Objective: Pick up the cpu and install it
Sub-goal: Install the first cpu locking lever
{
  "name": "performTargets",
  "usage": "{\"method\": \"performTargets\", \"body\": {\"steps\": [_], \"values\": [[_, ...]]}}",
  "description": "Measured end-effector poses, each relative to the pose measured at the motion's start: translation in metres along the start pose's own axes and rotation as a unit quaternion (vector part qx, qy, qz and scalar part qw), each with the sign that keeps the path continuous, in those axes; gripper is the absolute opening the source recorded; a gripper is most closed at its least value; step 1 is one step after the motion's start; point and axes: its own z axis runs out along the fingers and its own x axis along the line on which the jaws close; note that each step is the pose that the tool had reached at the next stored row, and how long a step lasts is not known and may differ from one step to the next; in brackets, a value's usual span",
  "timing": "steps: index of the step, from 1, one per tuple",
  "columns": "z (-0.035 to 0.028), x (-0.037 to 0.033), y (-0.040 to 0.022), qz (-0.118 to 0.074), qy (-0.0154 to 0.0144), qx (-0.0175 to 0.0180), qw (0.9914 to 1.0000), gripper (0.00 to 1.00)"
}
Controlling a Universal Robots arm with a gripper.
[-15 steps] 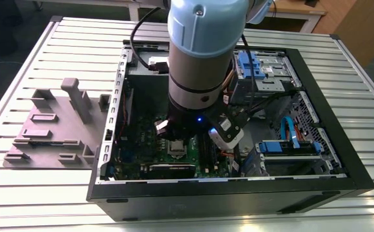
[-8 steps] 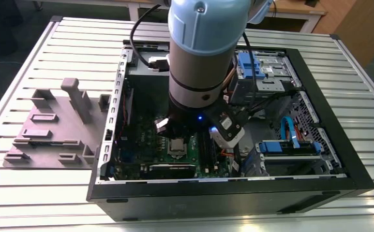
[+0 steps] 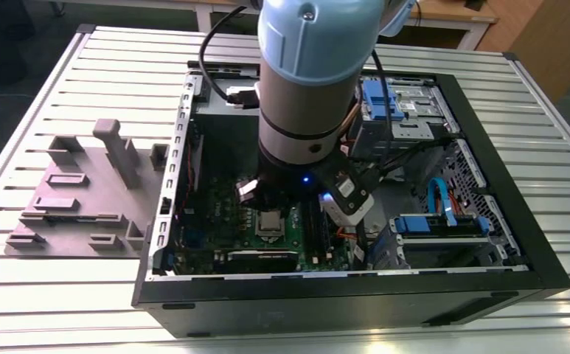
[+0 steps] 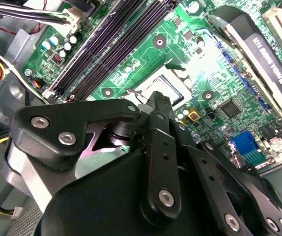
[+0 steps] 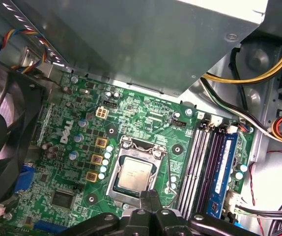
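Exterior view: the arm [image 3: 310, 88] reaches down into the open computer case [image 3: 501, 192]; the cpu [image 3: 269, 220] lies seated in the socket on the motherboard [image 3: 201, 254]. First wrist view: the gripper [image 5: 151, 199] hangs just above the socket [image 5: 112, 184], fingertips pressed together, empty. Second wrist view: the fingers [image 4: 161, 104] meet above the cpu [image 4: 173, 93].

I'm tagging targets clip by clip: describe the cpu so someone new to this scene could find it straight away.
Start at the open black computer case on the slatted table, then find the green motherboard lying inside it. The cpu sits in the square metal-framed socket near the board's middle, next to the long memory slots. It is the one flat, silvery-grey square with a pale rim; its neighbours are green or dark.
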Motion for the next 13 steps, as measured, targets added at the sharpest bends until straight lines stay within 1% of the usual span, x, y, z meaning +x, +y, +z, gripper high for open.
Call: {"method": "performTargets", "body": {"steps": [4,10,13], "values": [[-0.0017,-0.0003,0.0005,0.0,-0.0007,-0.0022,1.0,0.1],[-0.0059,-0.0007,0.0017,0.0,-0.0011,-0.004,0.99999,0.1],[-0.0069,-0.0009,0.0023,0.0,-0.0013,-0.0047,0.99999,0.1]]}}
